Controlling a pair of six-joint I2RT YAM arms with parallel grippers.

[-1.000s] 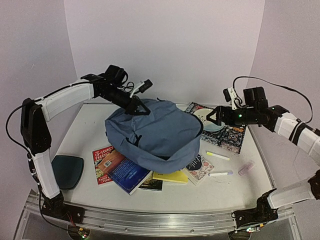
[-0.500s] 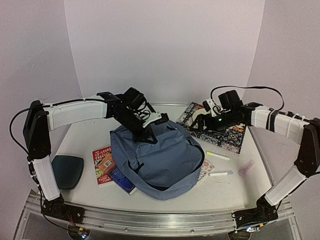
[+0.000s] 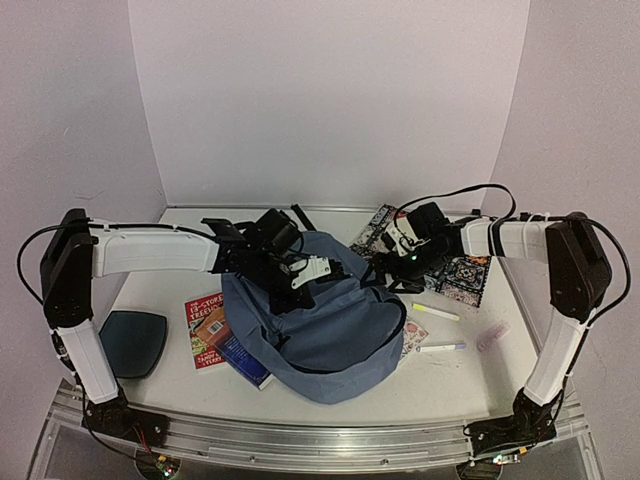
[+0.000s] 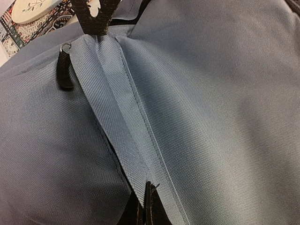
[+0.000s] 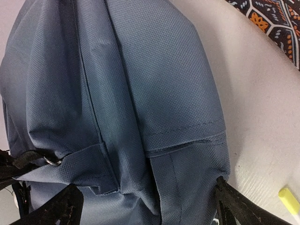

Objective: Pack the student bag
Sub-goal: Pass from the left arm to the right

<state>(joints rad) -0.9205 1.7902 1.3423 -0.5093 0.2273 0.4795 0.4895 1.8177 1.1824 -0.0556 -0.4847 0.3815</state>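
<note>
The student bag (image 3: 335,335), slate-blue and slumped, lies mid-table over some books. My left gripper (image 3: 300,285) is shut on a fold of its top fabric. In the left wrist view the seam (image 4: 126,117) runs into the closed jaws of the left gripper (image 4: 147,201), and a black zipper pull (image 4: 64,70) hangs beside it. My right gripper (image 3: 385,268) stands open at the bag's far right edge. In the right wrist view the bag (image 5: 140,93) fills most of the frame, and the right gripper (image 5: 147,208) has its wide-apart fingertips (image 5: 51,206) on either side of the fabric.
Books (image 3: 212,330) stick out from under the bag's left side. A dark teal pad (image 3: 135,342) lies at the front left. A yellow highlighter (image 3: 435,312), a white pen (image 3: 441,347) and a pink eraser (image 3: 492,336) lie to the right, with a patterned mat (image 3: 468,277) behind them.
My left gripper has dragged the bag down and toward the front, covering more of the books. My right gripper has swung left from over the patterned mat to the bag's edge.
</note>
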